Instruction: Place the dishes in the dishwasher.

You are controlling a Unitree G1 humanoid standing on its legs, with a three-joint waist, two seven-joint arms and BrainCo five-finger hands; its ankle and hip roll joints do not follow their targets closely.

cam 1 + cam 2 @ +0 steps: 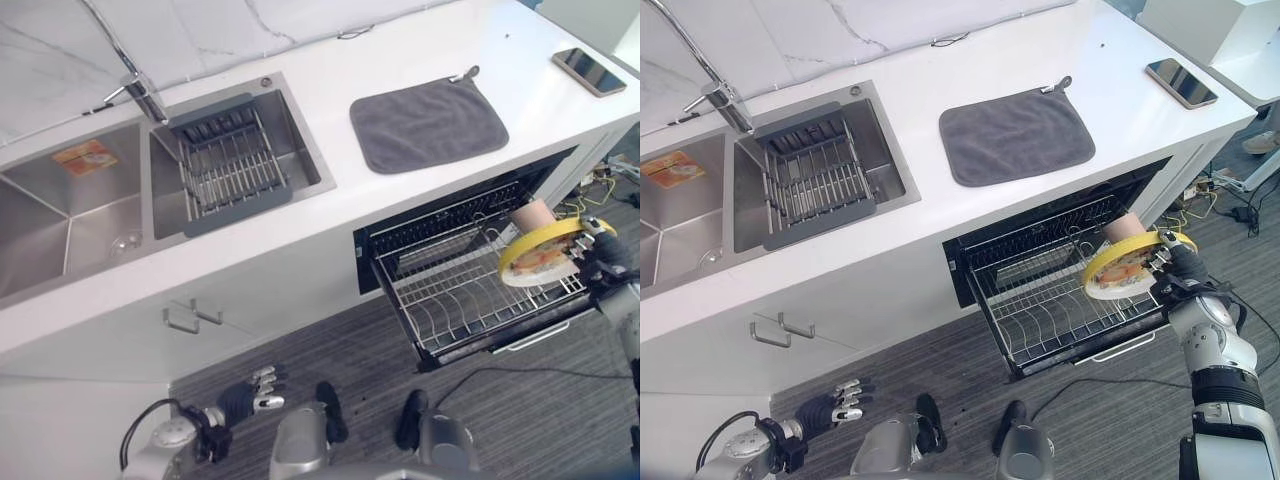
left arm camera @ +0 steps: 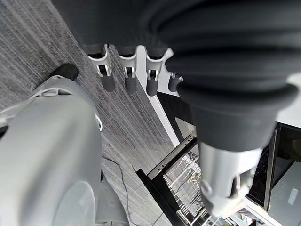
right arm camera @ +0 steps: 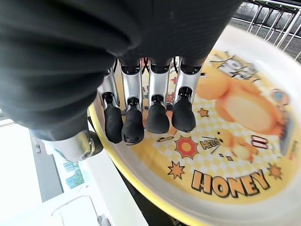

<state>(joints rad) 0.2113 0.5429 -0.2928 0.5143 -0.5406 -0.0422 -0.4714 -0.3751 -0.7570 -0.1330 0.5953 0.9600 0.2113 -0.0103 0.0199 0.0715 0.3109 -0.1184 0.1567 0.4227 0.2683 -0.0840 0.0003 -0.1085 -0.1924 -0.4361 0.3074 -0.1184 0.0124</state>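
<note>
stretching across the scene is the white counter [image 1: 330, 100], carrying a double sink [image 1: 100, 190] with a grey drying rack [image 1: 232, 165] sitting in its right basin, a grey cloth [image 1: 428, 125] lying flat further right, and a phone [image 1: 589, 71] resting near the far right corner. opening out beneath the cloth is the dishwasher [image 1: 1060, 270], its wire rack [image 1: 1050, 300] pulled forward over the striped floor [image 1: 940, 370] and looking mostly bare, with a pinkish cup [image 1: 1124, 227] standing at its back right. hanging over the right part of that rack is the yellow-rimmed plate [image 1: 1122, 266] with a cartoon print, tilted nearly on edge with its printed face turning toward the rack and the robot's left. the right hand [image 1: 1178, 268] is gripping the plate from its right rim, fingers [image 3: 157, 115] curling over the printed face with the thumb behind, as the right wrist view is showing. the rack's slots are lying just below and to the left of the plate, so the coming move is probably calling for a short lowering with the plate's edge lining up between the wires, all on the right arm's side. the left hand [image 1: 255, 395] is hanging low over the floor, well apart from the dishwasher, fingers loosely extended and holding nothing.
</note>
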